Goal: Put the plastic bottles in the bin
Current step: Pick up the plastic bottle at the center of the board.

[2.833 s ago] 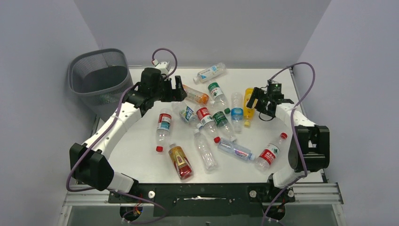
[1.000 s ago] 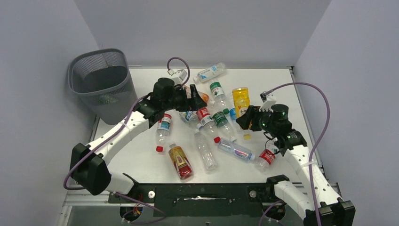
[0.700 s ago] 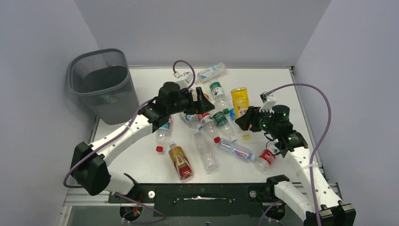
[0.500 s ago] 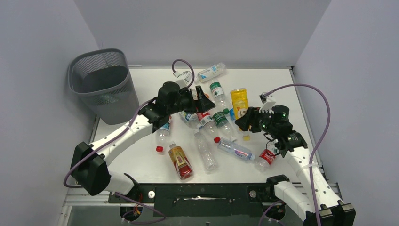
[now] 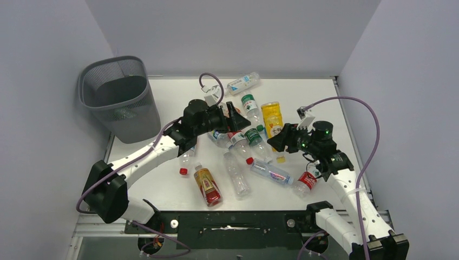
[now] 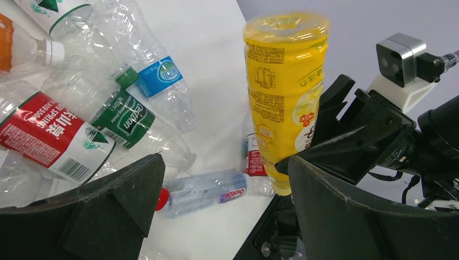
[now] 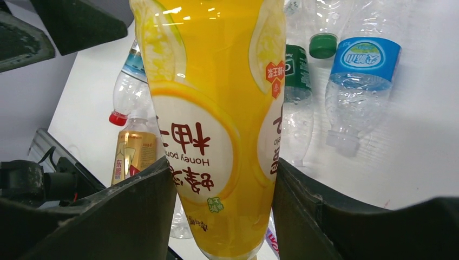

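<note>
Pale lilac-grey walls (image 5: 243,32) close in a white table (image 5: 162,173) on three sides. A dark grey wire-mesh bin (image 5: 127,116), round-rimmed and tapering downward, stands at the table's far-left edge. It is well to the left of the left gripper (image 5: 233,115) and apart from every bottle.

A dozen or so plastic bottles (image 5: 236,174) lie on their sides in a loose heap under and between the two sets of fingers. Most are clear and crumpled, with red, green or blue labels. An amber bottle (image 5: 208,186) lies on the near side of the left fingers, and a white-labelled bottle (image 5: 242,83) lies beyond them.

The right gripper (image 7: 222,168) is clamped on a yellow drink bottle (image 7: 211,92) printed with citrus slices, its fingers (image 7: 135,216) pressing both sides of the body. The bottle is held inverted, flat base up and neck down. Whether the neck touches the table cannot be told.

The left gripper's fingers (image 6: 108,216) stand wide apart with nothing between their pads. Seen past them are a red-labelled bottle (image 6: 48,138), a green-labelled bottle (image 6: 122,119), a blue-labelled bottle (image 6: 159,73) and a clear bluish bottle (image 6: 200,192).
</note>
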{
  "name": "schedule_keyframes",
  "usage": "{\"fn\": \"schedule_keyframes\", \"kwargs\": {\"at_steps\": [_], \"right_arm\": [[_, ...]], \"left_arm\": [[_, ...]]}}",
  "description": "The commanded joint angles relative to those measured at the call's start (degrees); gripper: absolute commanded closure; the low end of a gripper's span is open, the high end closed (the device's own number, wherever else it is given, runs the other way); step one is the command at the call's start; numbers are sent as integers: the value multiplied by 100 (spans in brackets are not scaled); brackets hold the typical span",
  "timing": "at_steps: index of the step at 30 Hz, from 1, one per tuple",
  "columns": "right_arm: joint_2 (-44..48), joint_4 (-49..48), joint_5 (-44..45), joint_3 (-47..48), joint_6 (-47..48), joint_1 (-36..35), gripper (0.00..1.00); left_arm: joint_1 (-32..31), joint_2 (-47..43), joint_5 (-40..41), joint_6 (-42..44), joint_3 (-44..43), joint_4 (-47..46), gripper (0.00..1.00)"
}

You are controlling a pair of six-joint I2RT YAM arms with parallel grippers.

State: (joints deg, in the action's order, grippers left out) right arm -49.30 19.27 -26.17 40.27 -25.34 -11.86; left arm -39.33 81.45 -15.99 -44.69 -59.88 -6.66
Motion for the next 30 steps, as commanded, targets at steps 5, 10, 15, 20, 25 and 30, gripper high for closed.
{"fn": "schedule_keyframes", "kwargs": {"at_steps": [5, 10, 15, 20, 25, 30], "right_arm": [[-111, -636, -327, -37, -287, -235, 44], [-252, -762, -249, 6, -368, -423, 44], [-414, -885, -177, 95, -438, -644, 44], [-508, -907, 36, 246, -476, -1014, 44], [-464, -852, 254, 312, -489, -1245, 44], [-404, -749, 408, 356, -463, -1299, 44]], "left_arm": [[-126, 98, -150, -158, 29, -995, 15], [-207, 99, -155, -220, 87, -1329, 15], [-308, 137, -129, -233, 108, -1514, 15], [-371, 202, -35, -175, 82, -1455, 14], [-382, 183, 66, -75, 40, -1295, 15], [-382, 134, 160, -12, 42, -1200, 15]]}}
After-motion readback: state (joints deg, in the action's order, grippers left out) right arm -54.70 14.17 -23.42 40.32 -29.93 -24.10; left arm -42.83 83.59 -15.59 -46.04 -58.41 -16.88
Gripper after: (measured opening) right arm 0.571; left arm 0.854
